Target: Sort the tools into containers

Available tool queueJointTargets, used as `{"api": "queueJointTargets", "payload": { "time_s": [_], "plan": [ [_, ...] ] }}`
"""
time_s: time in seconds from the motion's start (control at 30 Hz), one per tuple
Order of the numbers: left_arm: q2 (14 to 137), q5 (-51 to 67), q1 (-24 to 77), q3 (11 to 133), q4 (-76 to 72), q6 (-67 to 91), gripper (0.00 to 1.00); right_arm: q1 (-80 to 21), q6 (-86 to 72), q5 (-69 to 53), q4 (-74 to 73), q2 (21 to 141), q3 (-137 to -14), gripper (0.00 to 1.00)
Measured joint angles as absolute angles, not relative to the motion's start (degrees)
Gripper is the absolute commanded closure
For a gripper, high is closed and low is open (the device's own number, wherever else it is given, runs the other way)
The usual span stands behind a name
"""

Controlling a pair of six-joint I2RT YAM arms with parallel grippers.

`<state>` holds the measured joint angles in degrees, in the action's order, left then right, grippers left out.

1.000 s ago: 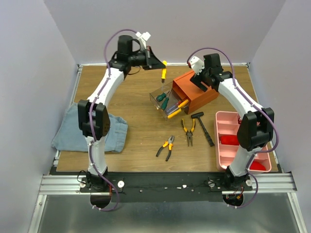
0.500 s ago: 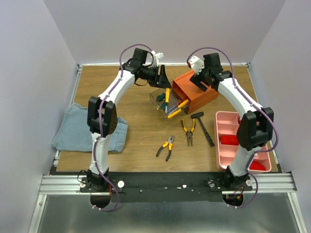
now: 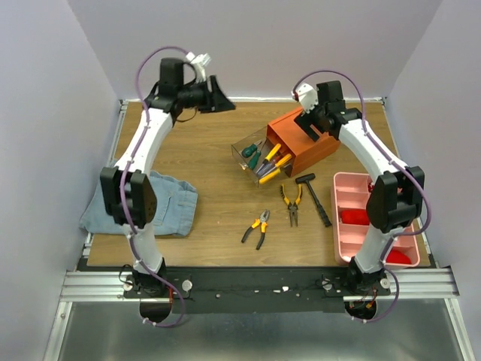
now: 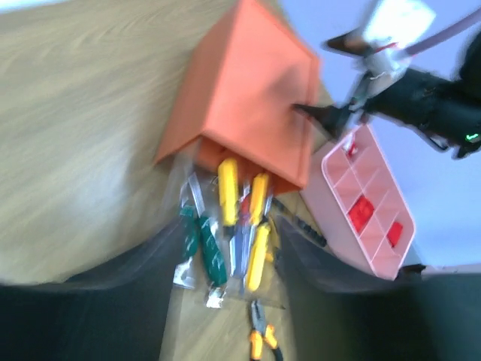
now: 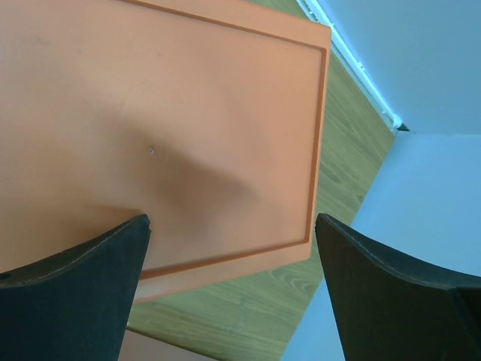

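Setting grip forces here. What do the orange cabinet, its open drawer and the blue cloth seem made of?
Orange cabinet: probably matte moulded plastic; the right wrist view shows a smooth, even-coloured panel with a raised border. Drawer: clear, glossy hard plastic; tools show through its walls. Blue cloth: soft fabric, possibly denim; it lies rumpled in folds.

Bare table (image 3: pixel 203 143) lies left of the open drawer (image 3: pixel 254 159), so that side gives room to come in. The right gripper (image 3: pixel 310 124), fingers spread, hangs close over the cabinet (image 3: pixel 304 147) and bars its top. In front, pliers (image 3: pixel 291 203), a second pair (image 3: pixel 258 227) and the hammer (image 3: pixel 316 197) lie apart with wood between them; the tray (image 3: pixel 338 218) hems the hammer's right, and the cloth (image 3: pixel 135 203) lies well off left
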<state>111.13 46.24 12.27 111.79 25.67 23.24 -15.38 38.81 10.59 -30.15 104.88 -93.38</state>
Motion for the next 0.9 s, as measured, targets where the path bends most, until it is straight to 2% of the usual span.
{"api": "queueJointTargets", "payload": {
  "time_s": [0.03, 0.07, 0.13, 0.17, 0.2, 0.27, 0.5, 0.67, 0.9],
  "plan": [
    [109.0, 45.3, 11.2, 108.0, 24.9, 24.1, 0.88, -14.9, 37.6, 10.5, -30.2, 104.8, -93.4, 0.02],
    [106.6, 44.4, 10.0, 102.7, 22.7, 24.6, 0.99, -14.4, 36.7, 10.2, -30.2, 104.8, -93.4, 0.10],
    [102.7, 42.9, 7.9, 92.9, 21.3, 25.2, 1.00, -13.2, 35.0, 9.9, -30.7, 104.8, -94.0, 0.25],
    [101.7, 42.3, 7.2, 89.1, 20.4, 25.4, 1.00, -12.2, 33.8, 9.5, -31.4, 105.0, -94.7, 0.51],
    [101.0, 42.0, 6.7, 85.1, 20.0, 25.1, 1.00, -10.3, 32.7, 9.0, -32.3, 105.4, -96.1, 0.70],
    [100.7, 42.0, 6.8, 78.9, 19.2, 23.9, 1.00, -7.0, 29.7, 7.6, -33.8, 106.8, -99.9, 0.99],
    [100.3, 45.1, 8.0, 71.2, 17.2, 19.5, 1.00, 3.4, 24.6, 3.7, -34.5, 112.9, -112.3, 0.98],
    [100.3, 47.4, 10.1, 70.7, 15.5, 18.7, 1.00, 4.3, 24.8, 0.1, -34.5, 117.8, -116.6, 0.95],
    [101.1, 48.9, 14.7, 70.0, 11.3, 20.4, 1.00, 6.0, 25.1, -10.6, -38.6, 129.9, -125.5, 0.95]
  ]
}}
